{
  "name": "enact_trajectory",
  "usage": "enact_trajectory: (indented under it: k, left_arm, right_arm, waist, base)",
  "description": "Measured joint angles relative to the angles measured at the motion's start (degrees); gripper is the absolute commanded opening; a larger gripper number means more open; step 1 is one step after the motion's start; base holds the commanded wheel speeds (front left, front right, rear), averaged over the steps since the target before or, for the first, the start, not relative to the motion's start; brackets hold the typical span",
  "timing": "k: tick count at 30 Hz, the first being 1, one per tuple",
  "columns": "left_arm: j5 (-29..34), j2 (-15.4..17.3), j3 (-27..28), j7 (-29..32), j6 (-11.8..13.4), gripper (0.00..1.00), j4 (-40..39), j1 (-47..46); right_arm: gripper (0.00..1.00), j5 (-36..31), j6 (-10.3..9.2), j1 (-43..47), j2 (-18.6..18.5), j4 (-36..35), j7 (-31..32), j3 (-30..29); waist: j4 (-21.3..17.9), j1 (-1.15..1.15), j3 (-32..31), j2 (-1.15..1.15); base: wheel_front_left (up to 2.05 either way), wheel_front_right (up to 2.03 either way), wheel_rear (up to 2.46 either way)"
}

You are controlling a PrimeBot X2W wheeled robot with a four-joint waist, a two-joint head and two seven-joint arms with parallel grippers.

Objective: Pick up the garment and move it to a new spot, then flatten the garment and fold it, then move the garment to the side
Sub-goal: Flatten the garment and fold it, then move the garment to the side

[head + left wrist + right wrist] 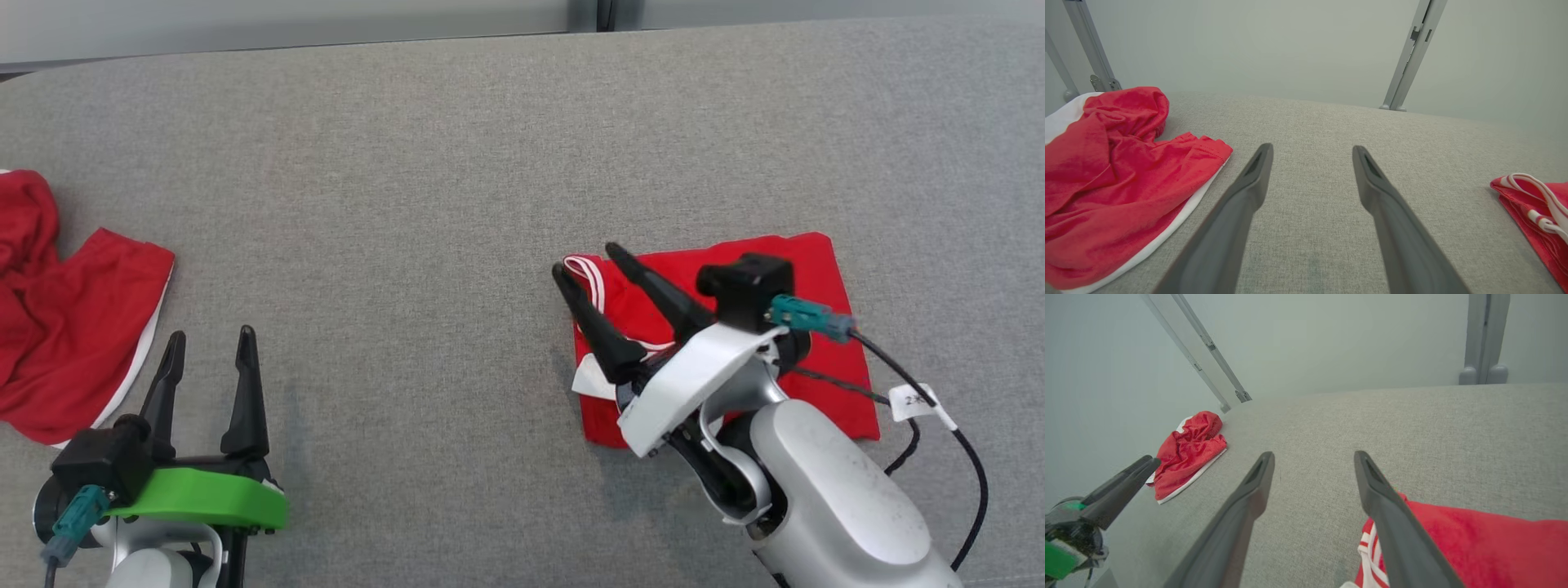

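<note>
Status: folded red garment (804,257) lies flat as a compact rectangle right of centre in the head view, edges roughly squared, white-striped trim showing at its upper-left corner. Judged: pickup, flattening and folding look done, and the piece appears set down. Whether this is the final "side" spot I cannot tell, so a last shift may be left.

Right gripper (586,260): fingers spread wide, nothing between them. They point toward the upper left, tips over the garment's trimmed corner. In the right wrist view one finger (1384,506) crosses the striped edge and the other stands over bare grey cloth surface (457,163). Contact with the fabric: cannot tell.

Left gripper (212,333): lower left of the head view, fingers also spread wide and empty, over bare surface and well apart from the folded piece.

A crumpled red garment (65,327) with a white hem lies at the left edge, just beside the left gripper, unfolded. Possibly next in line.
</note>
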Motion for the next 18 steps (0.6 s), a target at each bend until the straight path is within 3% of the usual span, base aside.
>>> enact_trajectory:
  k: [2,4,8,12,18]
  left_arm:
    - [0.0,-0.2,0.5,0.0,0.0,1.0,-0.2,0.0]
    - [0.0,-0.4,1.1,0.0,0.0,1.0,-0.6,0.0]
    - [0.0,-1.2,1.2,0.0,0.0,1.0,-0.8,0.0]
    - [0.0,-1.8,-0.1,0.0,-0.3,1.0,-1.0,0.0]
    - [0.0,-2.5,-0.4,0.0,-0.8,1.0,-1.0,0.0]
  right_arm:
    - [1.0,1.4,-0.35,0.0,0.3,-2.9,-0.6,-1.9]
    - [1.0,1.4,-1.93,0.3,0.2,-3.7,-1.3,-4.9]
    - [1.0,0.5,-5.34,2.9,-6.5,0.3,-1.8,-14.4]
    - [1.0,1.9,-5.38,7.4,-9.0,5.1,-2.0,-21.3]
    - [1.0,4.9,-5.28,10.5,-8.2,8.2,-1.4,-22.6]
  waist:
    - [0.1,0.0,0.1,0.0]
    - [0.0,0.0,0.2,0.0]
    - [-0.3,0.0,0.3,0.0]
    - [-0.1,0.0,0.4,0.0]
    - [1.1,0.0,0.8,0.0]
  base:
    - [0.0,0.0,0.0]
    - [0.0,0.0,0.0]
    - [0.0,0.0,0.0]
    - [0.0,0.0,0.0]
    - [0.0,0.0,0.0]
